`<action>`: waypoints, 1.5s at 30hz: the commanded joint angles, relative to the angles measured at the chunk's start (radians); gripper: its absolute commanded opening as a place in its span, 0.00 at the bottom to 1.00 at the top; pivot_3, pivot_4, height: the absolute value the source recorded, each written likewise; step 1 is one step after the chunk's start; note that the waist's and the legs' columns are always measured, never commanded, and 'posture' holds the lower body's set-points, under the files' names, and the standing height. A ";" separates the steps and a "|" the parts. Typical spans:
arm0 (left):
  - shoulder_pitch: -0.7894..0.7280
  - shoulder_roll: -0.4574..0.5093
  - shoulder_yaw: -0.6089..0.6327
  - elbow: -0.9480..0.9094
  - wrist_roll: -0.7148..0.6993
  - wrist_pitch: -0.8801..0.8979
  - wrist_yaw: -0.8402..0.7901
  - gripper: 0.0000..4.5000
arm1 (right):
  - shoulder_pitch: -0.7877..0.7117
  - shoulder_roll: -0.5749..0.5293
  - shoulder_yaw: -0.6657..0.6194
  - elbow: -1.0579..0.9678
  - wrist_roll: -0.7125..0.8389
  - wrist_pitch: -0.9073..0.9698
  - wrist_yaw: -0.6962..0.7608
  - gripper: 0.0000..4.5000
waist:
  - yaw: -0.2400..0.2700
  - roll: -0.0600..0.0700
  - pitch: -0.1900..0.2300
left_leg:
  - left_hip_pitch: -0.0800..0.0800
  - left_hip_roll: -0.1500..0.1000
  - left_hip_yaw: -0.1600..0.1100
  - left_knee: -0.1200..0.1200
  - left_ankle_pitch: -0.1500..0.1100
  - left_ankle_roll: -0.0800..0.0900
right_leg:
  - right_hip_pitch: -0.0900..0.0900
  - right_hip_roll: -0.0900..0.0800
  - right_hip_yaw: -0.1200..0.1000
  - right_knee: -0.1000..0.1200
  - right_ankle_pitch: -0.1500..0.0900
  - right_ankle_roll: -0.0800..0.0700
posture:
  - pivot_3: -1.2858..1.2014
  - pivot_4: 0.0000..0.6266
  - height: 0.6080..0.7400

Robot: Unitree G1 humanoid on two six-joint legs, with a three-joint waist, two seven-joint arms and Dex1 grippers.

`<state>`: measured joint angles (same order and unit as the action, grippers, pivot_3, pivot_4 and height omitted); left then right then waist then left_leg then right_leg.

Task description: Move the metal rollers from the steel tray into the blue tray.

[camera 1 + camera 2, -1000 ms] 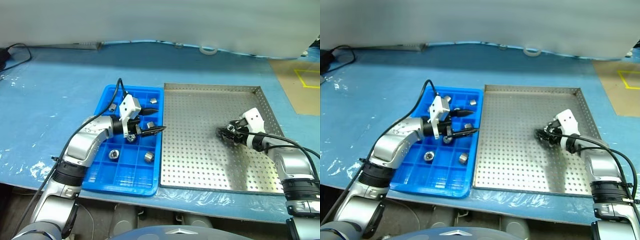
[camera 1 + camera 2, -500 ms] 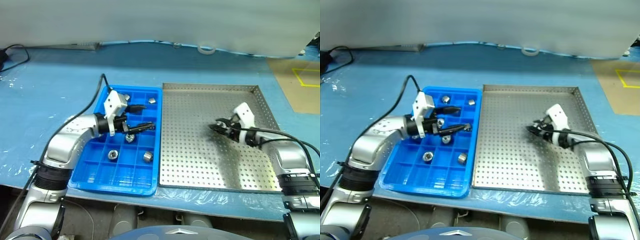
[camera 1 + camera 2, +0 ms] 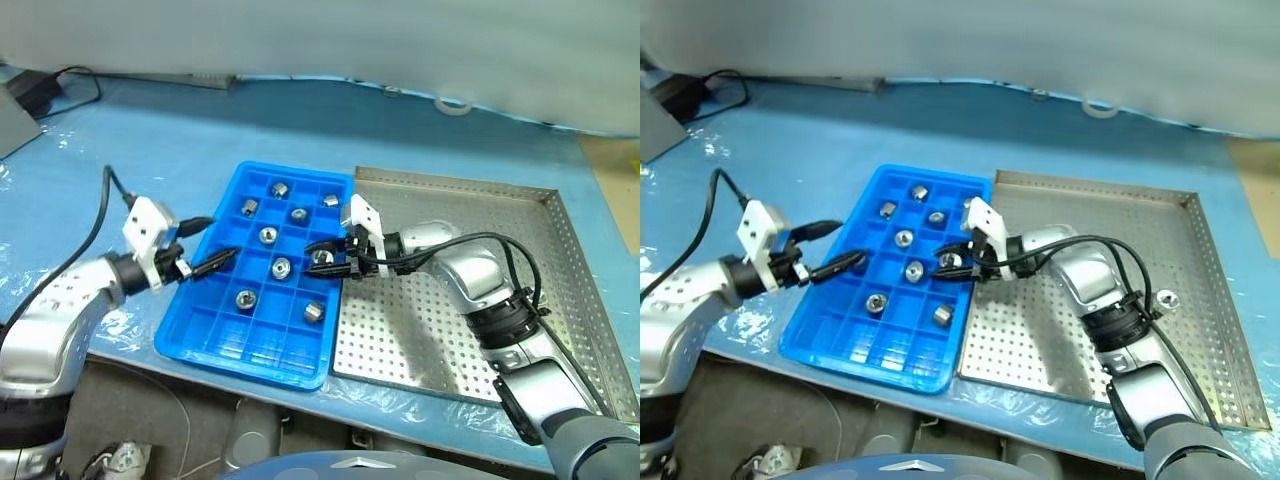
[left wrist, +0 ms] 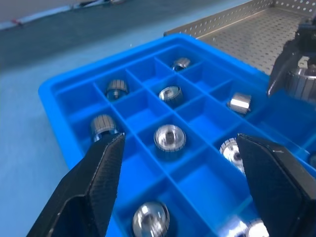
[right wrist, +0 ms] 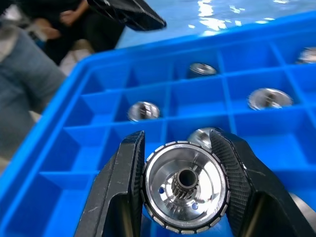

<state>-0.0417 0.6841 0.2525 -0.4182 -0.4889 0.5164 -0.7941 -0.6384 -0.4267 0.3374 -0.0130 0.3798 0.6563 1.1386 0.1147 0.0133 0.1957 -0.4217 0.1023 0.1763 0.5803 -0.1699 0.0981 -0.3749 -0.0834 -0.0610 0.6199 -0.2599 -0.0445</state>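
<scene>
Left tool (image 3: 212,262) spread wide and empty at the left edge of the blue tray (image 3: 205,318), where eight metal rollers (image 3: 281,267) already sit in separate compartments. Right tool (image 5: 180,148) clenched on one more roller (image 5: 184,185), poised over the tray's right side and not yet dropped. Steel tray (image 3: 560,250) apparently bare apart from one small roller-like piece (image 3: 1167,298) near its right rim, partly screened by the right arm.
</scene>
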 commanded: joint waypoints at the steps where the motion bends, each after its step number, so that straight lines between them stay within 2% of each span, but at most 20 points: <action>1: 0.054 -0.033 0.044 -0.121 -0.035 0.018 0.073 0.85 | -0.023 0.012 0.019 -0.005 0.050 0.059 0.060 0.37 | 0.020 0.000 0.000 | 0.001 0.000 0.000 0.000 0.000 0.000 | 0.001 0.000 0.000 0.000 0.000 0.000 | 0.65 0.24 1.00; 6: 0.153 -0.073 0.052 -0.207 -0.051 0.033 0.135 0.85 | -0.021 0.024 0.037 0.014 0.073 0.123 0.100 0.37 | 0.055 0.000 0.000 | 0.005 0.000 -0.002 0.000 0.001 -0.003 | 0.004 0.000 0.000 0.001 0.000 0.000 | 0.67 0.24 1.00; 11: 0.184 -0.062 0.075 -0.227 -0.068 0.042 0.154 0.85 | 0.001 0.094 0.047 0.045 0.053 0.121 0.050 0.37 | 0.072 0.000 0.000 | 0.005 0.000 -0.002 -0.005 0.003 -0.006 | 0.002 0.001 0.000 0.000 0.000 0.001 | 0.67 0.24 1.00; 18: 0.163 -0.033 0.066 -0.236 -0.094 0.070 0.155 0.85 | 0.032 0.151 0.067 0.067 0.032 0.121 0.009 0.37 | 0.076 0.000 0.000 | 0.004 0.000 -0.002 -0.009 0.005 -0.009 | -0.002 0.001 0.000 0.000 0.000 0.001 | 0.67 0.24 1.00; 25: 0.123 -0.014 0.038 -0.213 -0.098 0.085 0.140 0.85 | 0.084 0.165 0.073 0.012 0.091 0.257 -0.009 0.37 | 0.076 -0.004 -0.002 | 0.009 0.000 -0.002 -0.015 0.008 -0.014 | 0.000 0.002 0.001 -0.001 -0.001 0.001 | 0.65 0.24 1.00; 32: 0.088 0.002 0.019 -0.198 -0.100 0.093 0.123 0.85 | 0.051 0.183 0.067 -0.072 0.172 0.403 -0.032 0.37 | 0.077 -0.004 -0.002 | 0.010 0.000 -0.002 -0.017 0.011 -0.019 | 0.001 0.002 0.001 -0.002 -0.001 0.002 | 0.65 0.24 1.00; 37: 0.080 0.001 0.011 -0.198 -0.095 0.097 0.121 0.85 | 0.041 0.209 0.039 -0.103 0.200 0.442 -0.087 0.37 | 0.075 -0.004 -0.002 | 0.010 0.000 -0.002 -0.019 0.013 -0.022 | -0.001 0.003 0.001 -0.002 -0.001 0.002 | 0.65 0.24 1.00; 44: 0.068 0.003 0.005 -0.193 -0.091 0.097 0.118 0.85 | 0.010 0.203 0.052 -0.089 0.208 0.458 -0.107 0.88 | 0.074 -0.004 -0.002 | 0.010 0.000 -0.003 -0.020 0.014 -0.024 | -0.001 0.003 0.001 -0.001 -0.002 0.001 | 0.65 0.24 1.00; 45: 0.064 0.003 0.003 -0.190 -0.091 0.096 0.116 0.85 | 0.006 0.204 0.057 -0.085 0.200 0.450 -0.114 0.88 | 0.074 -0.004 -0.002 | 0.010 0.000 -0.003 -0.020 0.014 -0.024 | -0.001 0.003 0.001 -0.001 -0.002 0.001 | 0.65 0.24 1.00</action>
<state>0.0339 0.6722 0.2509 -0.5968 -0.5708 0.6202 -0.6728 -0.6200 -0.2292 0.3885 -0.0839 0.5703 1.1132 1.0310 0.1886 0.0096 0.1941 -0.4115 0.1022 0.1737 0.5606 -0.1559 0.0738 -0.3760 -0.0807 -0.0598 0.6189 -0.2617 -0.0428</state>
